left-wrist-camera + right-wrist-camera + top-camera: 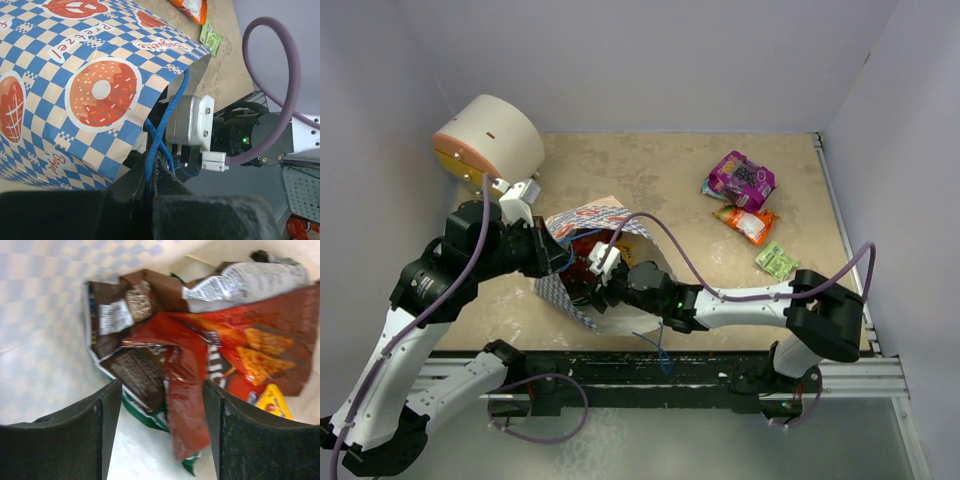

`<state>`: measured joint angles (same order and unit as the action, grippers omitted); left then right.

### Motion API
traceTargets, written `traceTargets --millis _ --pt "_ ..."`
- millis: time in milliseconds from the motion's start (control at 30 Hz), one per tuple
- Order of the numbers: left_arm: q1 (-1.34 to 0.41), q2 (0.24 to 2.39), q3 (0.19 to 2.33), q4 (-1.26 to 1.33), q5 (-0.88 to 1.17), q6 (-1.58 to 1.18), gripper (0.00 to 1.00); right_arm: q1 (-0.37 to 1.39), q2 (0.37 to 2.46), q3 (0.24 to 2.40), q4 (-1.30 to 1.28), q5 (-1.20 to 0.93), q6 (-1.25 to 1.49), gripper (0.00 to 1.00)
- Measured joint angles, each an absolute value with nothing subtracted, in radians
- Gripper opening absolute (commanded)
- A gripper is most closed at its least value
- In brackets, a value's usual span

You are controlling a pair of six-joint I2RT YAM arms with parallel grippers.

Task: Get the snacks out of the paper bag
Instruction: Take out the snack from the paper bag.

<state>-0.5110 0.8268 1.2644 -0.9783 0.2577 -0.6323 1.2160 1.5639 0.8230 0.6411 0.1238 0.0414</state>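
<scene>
Reach is long on my right arm (750,298), stretched low across the front with the right gripper (590,278) inside the mouth of the paper bag (603,218), which lies on its side. My left arm (440,280) bends in beside it, left gripper (557,257) at the bag's rim. From above I can make out both sets of fingers. The left wrist camera shows its jaws pinched on the blue cord handle (161,131). The right wrist camera sees inside: jaws spread wide, gripping nothing, over the red Doritos bag (252,352) and brown packets (142,375). The purple pouch (742,178), orange packet (748,222) and light-green packet (777,260) lie out on the table (670,170).
</scene>
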Motion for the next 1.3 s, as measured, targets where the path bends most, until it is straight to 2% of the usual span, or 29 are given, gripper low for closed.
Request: traceTargets --millis 233,400,567,1000,1133,1300 --pt "-0.511 0.850 1.254 -0.981 0.268 -0.553 0.00 1.204 1.607 0.816 0.657 0.246 -0.056 0.71" --pt "-0.511 0.893 1.283 -0.981 0.287 -0.493 0.00 1.204 1.702 0.839 0.655 0.248 -0.159 0.71" --pt "-0.511 0.916 1.304 -0.992 0.292 -0.434 0.00 1.199 1.778 0.894 0.659 0.330 -0.212 0.60" --pt "-0.511 0.916 1.332 -1.028 0.302 -0.355 0.00 1.142 1.806 0.929 0.698 0.324 -0.163 0.56" --pt "-0.511 0.902 1.327 -1.025 0.292 -0.356 0.00 1.136 1.833 0.947 0.699 0.305 -0.161 0.34" --pt "-0.511 0.871 1.301 -1.011 0.254 -0.377 0.00 1.137 1.807 0.944 0.668 0.248 -0.167 0.12"
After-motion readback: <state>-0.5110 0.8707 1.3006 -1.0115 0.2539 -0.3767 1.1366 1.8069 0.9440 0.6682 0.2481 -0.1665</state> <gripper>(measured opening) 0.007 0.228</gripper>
